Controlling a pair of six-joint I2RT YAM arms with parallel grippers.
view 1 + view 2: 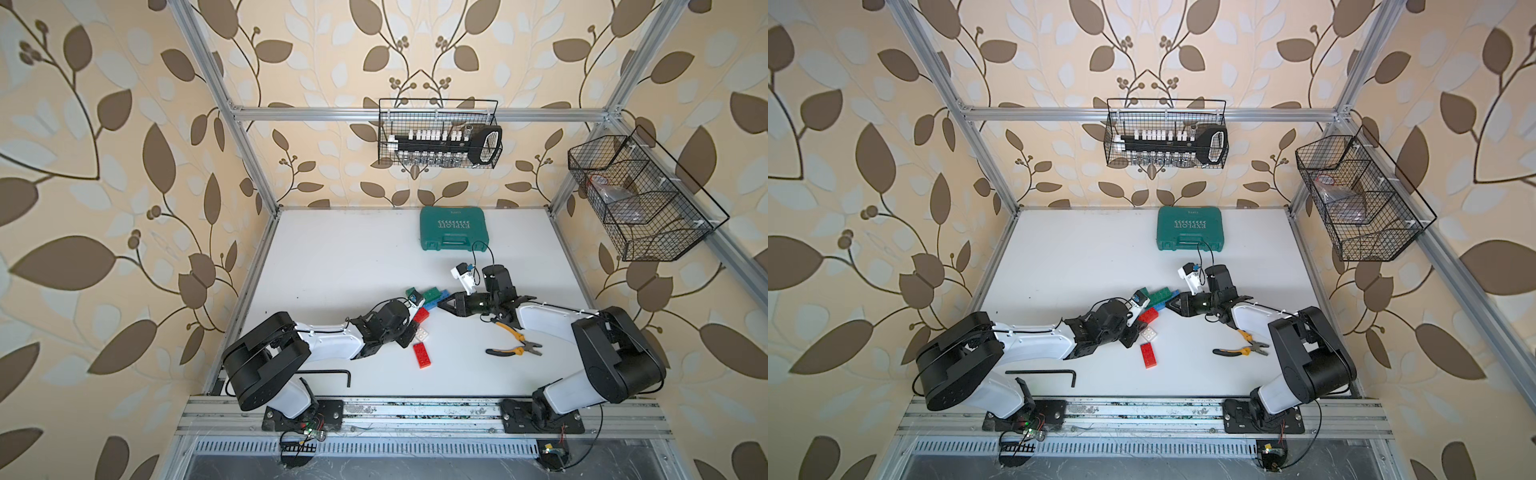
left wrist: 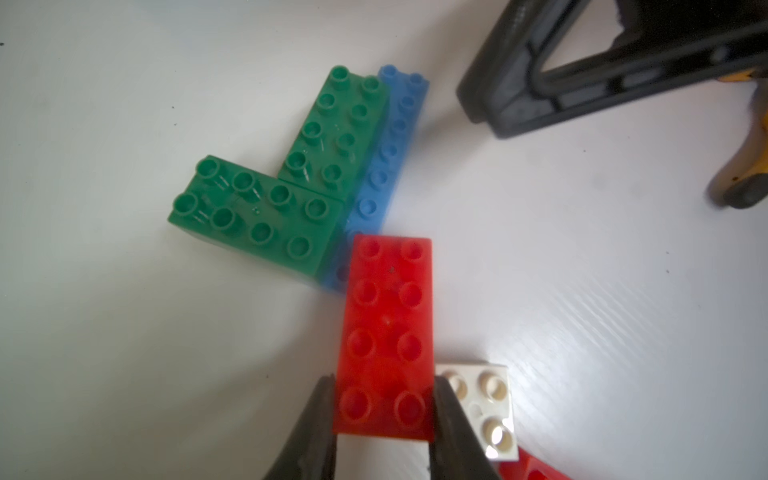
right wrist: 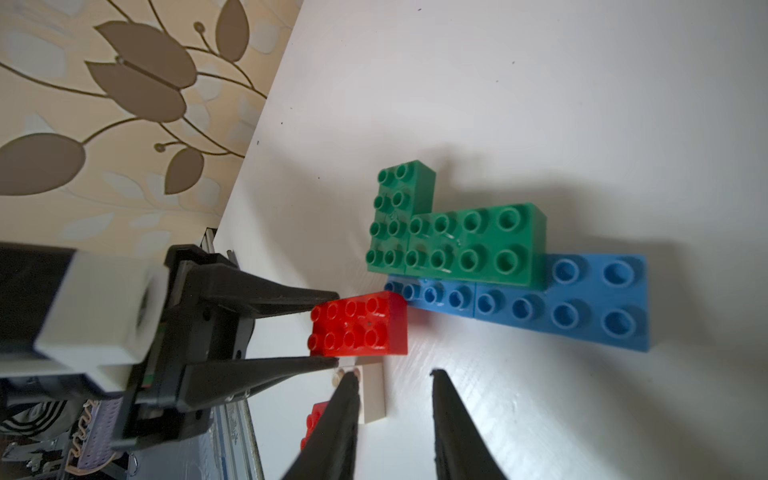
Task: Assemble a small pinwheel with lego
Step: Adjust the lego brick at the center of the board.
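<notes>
1. While I watch from my remote desk, the left jaws are clamped on one red brick (image 2: 386,332), pinching its long sides at the end nearest the wrist.
2. That brick's free end points at the half-built pinwheel (image 1: 429,296) and sits right at the end of the blue row (touching it or a hair above, I cannot tell).
3. In the pinwheel, two green bricks (image 2: 257,216) are set in an L. They are stacked over two blue bricks (image 3: 561,307) lying end to end, with a strip of blue studs showing along one green side.
4. Over by the right arm (image 1: 540,320), the right jaws stand parted with nothing between them. Their tips are close to the blue bricks and the held red one.
5. On the counter (image 1: 332,270), the white square brick (image 2: 482,407) lies just beside the left jaws, and the second red brick (image 1: 422,356) lies near it.
6. Also on the counter are pliers (image 1: 523,347) beside the right arm, a hex key (image 1: 328,372) by the left arm (image 1: 328,340), and a teal tool case (image 1: 453,228) at the far edge.
</notes>
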